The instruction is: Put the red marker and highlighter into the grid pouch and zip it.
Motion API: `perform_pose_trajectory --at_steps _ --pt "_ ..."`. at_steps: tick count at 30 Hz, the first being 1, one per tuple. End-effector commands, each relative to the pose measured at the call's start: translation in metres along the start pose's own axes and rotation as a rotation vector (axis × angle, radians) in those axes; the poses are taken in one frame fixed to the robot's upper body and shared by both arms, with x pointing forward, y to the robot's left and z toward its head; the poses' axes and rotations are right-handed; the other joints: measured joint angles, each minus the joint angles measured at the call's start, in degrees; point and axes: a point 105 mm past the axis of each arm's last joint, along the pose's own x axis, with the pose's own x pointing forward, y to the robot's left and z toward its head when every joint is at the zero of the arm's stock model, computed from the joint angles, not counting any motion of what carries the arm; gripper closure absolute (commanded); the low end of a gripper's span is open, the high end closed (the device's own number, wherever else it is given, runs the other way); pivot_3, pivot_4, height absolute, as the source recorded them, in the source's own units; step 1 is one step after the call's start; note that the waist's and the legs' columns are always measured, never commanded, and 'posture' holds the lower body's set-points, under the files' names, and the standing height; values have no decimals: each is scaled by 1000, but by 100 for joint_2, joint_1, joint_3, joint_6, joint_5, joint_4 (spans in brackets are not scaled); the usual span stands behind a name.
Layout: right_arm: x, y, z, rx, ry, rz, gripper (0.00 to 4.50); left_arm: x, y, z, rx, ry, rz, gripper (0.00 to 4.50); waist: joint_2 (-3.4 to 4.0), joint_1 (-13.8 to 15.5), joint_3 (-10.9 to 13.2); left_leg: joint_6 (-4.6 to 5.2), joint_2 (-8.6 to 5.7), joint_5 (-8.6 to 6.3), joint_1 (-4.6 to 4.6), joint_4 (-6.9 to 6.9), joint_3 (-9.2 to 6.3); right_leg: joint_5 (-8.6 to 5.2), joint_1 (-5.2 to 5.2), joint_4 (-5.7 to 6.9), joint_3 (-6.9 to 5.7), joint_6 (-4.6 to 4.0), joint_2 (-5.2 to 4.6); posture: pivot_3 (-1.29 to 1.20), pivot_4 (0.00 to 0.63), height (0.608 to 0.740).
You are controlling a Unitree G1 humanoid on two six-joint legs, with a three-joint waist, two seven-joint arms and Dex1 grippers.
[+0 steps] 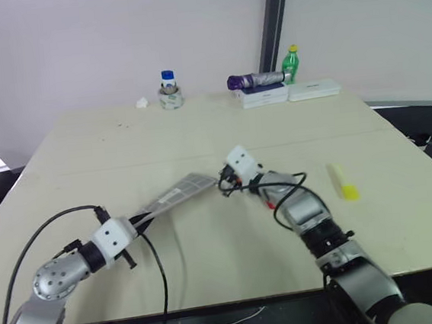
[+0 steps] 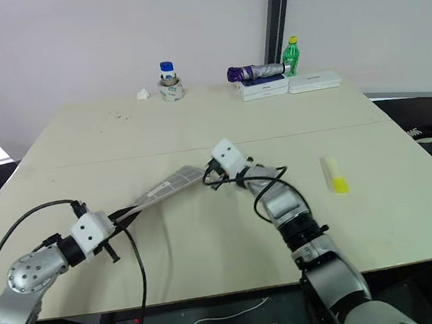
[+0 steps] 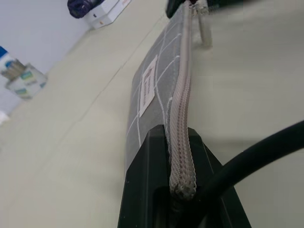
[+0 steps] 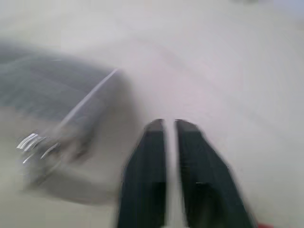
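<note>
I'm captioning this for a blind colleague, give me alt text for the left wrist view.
The left gripper is shut on the zipper edge of the grid pouch, which stretches away over a pale table. A white label shows on the pouch's side, and a metal zipper pull hangs at its far end.

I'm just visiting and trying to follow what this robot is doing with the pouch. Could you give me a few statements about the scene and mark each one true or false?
1. The left gripper is shut on the zipper edge of the grid pouch. True.
2. The highlighter is already inside the pouch. False: it lies on the table, off to the right of the right arm.
3. The right gripper clamps the highlighter. False: its fingers stand slightly apart with nothing between them, near the pouch's far end.
4. A green bottle stands at the table's far edge. True.
5. The pouch lies flat on the table. False: it is lifted at the held end.
</note>
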Motion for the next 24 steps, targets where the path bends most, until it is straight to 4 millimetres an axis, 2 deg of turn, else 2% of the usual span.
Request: perform_pose_trajectory --at_steps 1,2,6,9,14,24 --pt "-20 -14 38 -40 -113 5 2152 4 3 14 -41 -21 51 4500 -1 2 -1 0 0 0 0 0 0 0 0 0 0 0 2 0 150 737" --pt "-27 -13 39 -36 -116 33 1653 6 2 15 -49 -19 56 4500 -1 -4 0 0 -1 0 1 0 -1 0 1 0 0 0 4 0 150 737" --pt "-50 4 34 9 -98 177 1653 13 -3 21 -70 -28 59 4500 -1 9 -1 0 0 0 5 -1 0 -1 6 -1 1 -1 9 0 150 737" --pt "-56 18 26 73 -68 231 1653 16 -4 25 -84 -40 67 4500 -1 2 -1 0 1 0 5 1 1 -1 8 -1 3 -1 6 0 150 737" --pt "-50 31 10 188 -21 214 1653 20 -6 30 -93 -55 66 4500 -1 1 -1 0 0 0 7 3 1 0 9 -1 4 -1 6 0 150 737" --pt "-40 33 3 283 -11 163 1653 21 -8 35 -99 -69 64 4500 -2 18 -1 0 0 0 7 2 2 0 8 -1 6 -1 2 0 150 737"
